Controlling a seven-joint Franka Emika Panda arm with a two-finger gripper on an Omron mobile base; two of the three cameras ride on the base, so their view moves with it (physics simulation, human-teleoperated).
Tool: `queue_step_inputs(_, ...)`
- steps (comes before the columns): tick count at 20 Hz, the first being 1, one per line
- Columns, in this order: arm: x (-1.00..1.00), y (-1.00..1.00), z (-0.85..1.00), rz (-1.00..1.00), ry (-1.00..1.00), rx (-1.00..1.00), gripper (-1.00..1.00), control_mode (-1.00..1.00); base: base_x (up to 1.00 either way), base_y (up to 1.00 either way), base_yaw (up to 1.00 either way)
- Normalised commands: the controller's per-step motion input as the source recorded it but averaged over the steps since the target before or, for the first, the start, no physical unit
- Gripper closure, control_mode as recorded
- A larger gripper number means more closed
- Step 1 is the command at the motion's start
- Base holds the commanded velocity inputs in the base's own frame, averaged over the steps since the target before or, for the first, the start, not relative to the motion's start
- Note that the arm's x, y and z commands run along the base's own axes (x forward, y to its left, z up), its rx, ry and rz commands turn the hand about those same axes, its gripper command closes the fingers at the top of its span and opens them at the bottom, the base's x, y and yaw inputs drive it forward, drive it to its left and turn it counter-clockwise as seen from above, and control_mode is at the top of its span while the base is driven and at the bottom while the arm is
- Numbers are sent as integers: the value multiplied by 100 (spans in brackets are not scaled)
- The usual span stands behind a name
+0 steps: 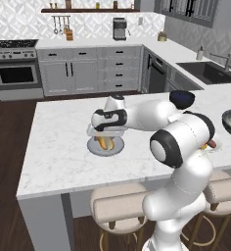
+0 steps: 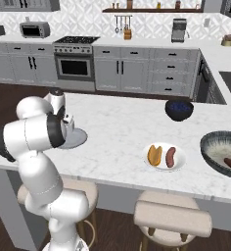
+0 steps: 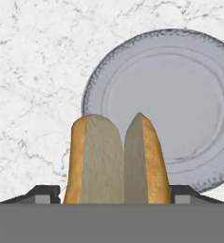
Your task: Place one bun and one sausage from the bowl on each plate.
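Fingers (image 3: 116, 195) spread wide, gripping split golden bun (image 3: 116, 161), pale matte cut. Round ridged grey-blue plate (image 3: 180, 71) at 1 o'clock on white veined marble counter (image 3: 33, 71).

Two buns: one (image 1: 105, 142) over the grey-blue plate (image 1: 105, 147) at left, one (image 2: 155, 155) on the white plate (image 2: 165, 157). Two sausages: one (image 2: 171, 156) on the white plate, one (image 2: 230, 163) in the grey bowl (image 2: 225, 153) at right. Two plates, two bowls counting the dark-blue bowl (image 2: 179, 109) farther back.

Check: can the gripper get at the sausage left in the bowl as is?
Probably not yet: the gripper is shut on a bun over the grey plate, and the sausage lies in the bowl far across the counter.
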Motion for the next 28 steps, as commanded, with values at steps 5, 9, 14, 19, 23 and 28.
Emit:
queue_step_inputs(5, 16, -8, -40, -1, 7, 0, 100, -100, 0, 0, 0)
queue_step_inputs(9, 20, -4, -33, 0, 0, 0, 100, -100, 0, 0, 0)
queue_step_inputs(14, 13, 0, -39, 0, 0, 0, 100, -100, 0, 0, 0)
queue_step_inputs(19, 29, 0, -18, 0, -4, 0, 100, -100, 0, 0, 0)
queue_step_inputs(23, 40, 0, -1, 0, -1, 0, 100, -100, 0, 0, 0)
queue_step_inputs(28, 50, 1, 0, -1, 0, -3, 100, -100, 0, 0, 0)
